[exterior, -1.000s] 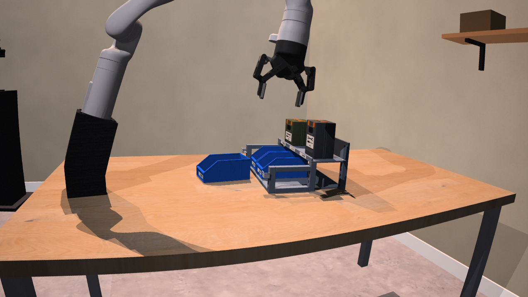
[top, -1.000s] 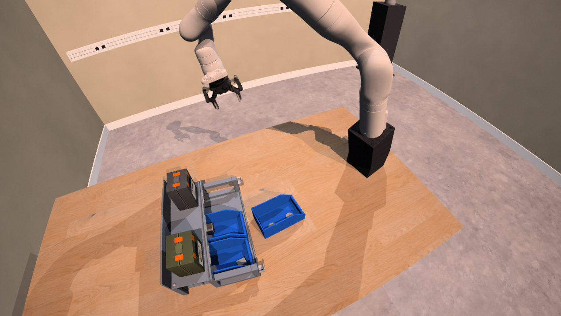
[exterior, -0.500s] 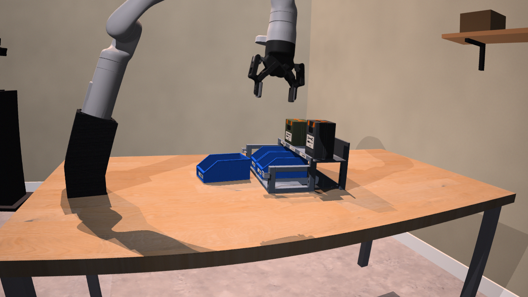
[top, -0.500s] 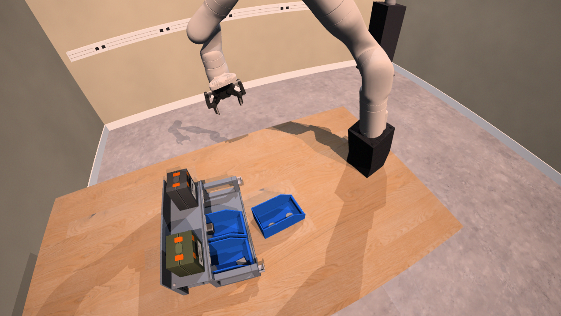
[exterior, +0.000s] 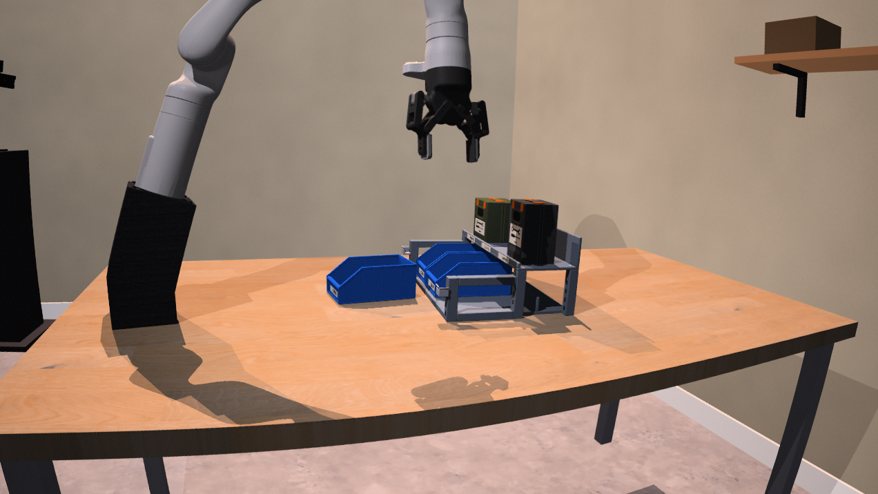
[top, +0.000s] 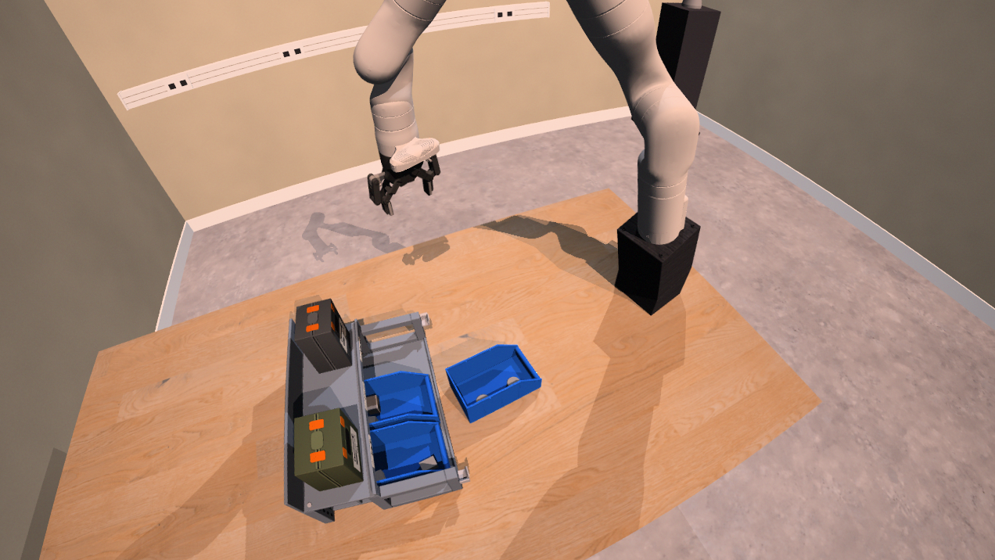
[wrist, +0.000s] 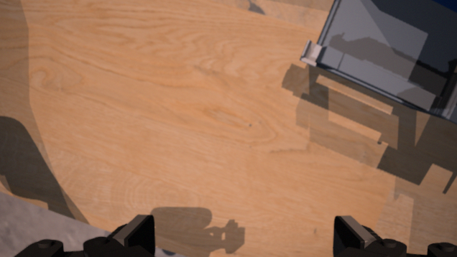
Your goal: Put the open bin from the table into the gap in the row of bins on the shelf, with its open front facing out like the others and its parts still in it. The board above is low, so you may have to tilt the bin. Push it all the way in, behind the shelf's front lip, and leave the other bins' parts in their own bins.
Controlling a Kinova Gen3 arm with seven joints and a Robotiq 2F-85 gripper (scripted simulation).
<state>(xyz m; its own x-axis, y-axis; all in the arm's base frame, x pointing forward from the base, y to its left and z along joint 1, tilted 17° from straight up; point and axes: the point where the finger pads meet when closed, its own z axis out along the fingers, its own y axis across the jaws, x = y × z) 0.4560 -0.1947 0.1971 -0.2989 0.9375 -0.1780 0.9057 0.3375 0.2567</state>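
The loose blue bin stands upright on the table beside the grey shelf. Two small grey parts lie in it. Two blue bins sit side by side on the lower level. The gap is the empty slot at the end of the row, under the low upper board. My gripper is open and empty. It hangs high above the table near the shelf's gap end, well away from the loose bin.
A black case and an olive case stand on the shelf's upper board. The arm's black base stands at the table's far side. A wall shelf with a brown box is high on the right.
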